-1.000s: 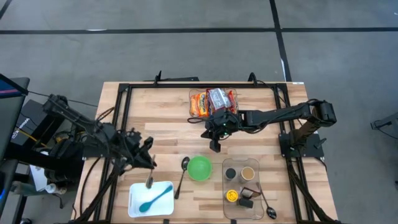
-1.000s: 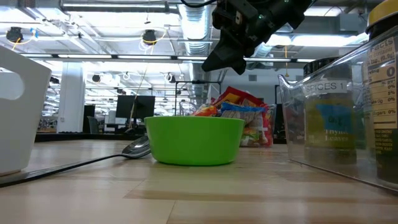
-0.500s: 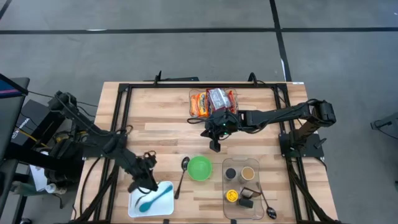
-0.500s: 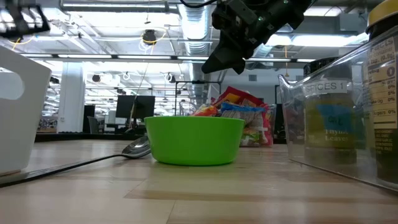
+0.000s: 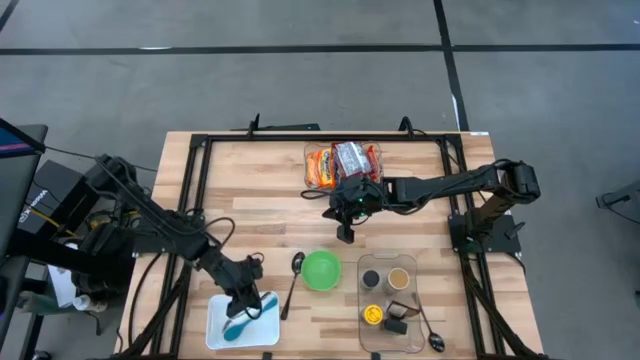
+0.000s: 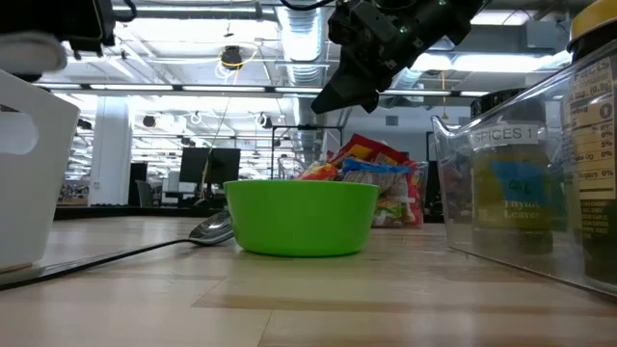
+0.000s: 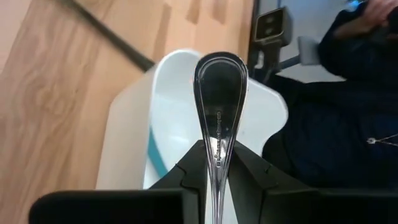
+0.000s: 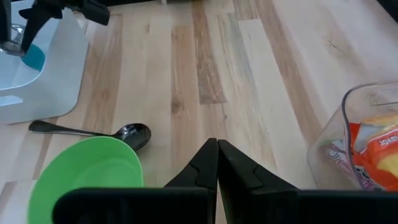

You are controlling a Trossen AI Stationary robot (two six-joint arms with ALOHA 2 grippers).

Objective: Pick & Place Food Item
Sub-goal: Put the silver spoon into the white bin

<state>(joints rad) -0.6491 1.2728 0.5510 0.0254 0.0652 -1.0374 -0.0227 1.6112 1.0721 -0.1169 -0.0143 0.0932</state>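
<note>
While the left arm reached across the table's near left corner, its gripper (image 5: 243, 297) hung over the white tray (image 5: 218, 328), fingers (image 7: 186, 180) clamped on the handle of a metal spoon (image 7: 219, 118) whose bowl pointed out over the tray. Inside the tray lay a teal spoon (image 5: 248, 320), its handle slanting toward the tray's far right corner. Past the tray's edge, the left wrist view showed a person in dark clothes (image 7: 336, 112). Just right of the tray, a second metal spoon (image 5: 293, 278) lay on the wooden table (image 5: 260, 180), its bowl near the green bowl (image 5: 321, 270), though whether they touched could not be told. Above and slightly behind the green bowl hovered the right gripper (image 5: 346, 236), its fingers (image 8: 205, 163) pressed together on nothing; the low view showed it well clear of the bowl's rim. Farther back, near the table's far edge, the food packets (image 5: 343, 163) sat in orange and red wrappers, close behind the right arm's wrist and not gripped by either arm. Right of the green bowl stood a clear bin (image 5: 398, 300) holding spice jars, with a yellow lid among them and a dark spoon at its near right corner. At the far right, the right arm's base (image 5: 515, 182) stood beside the table's edge.
</note>
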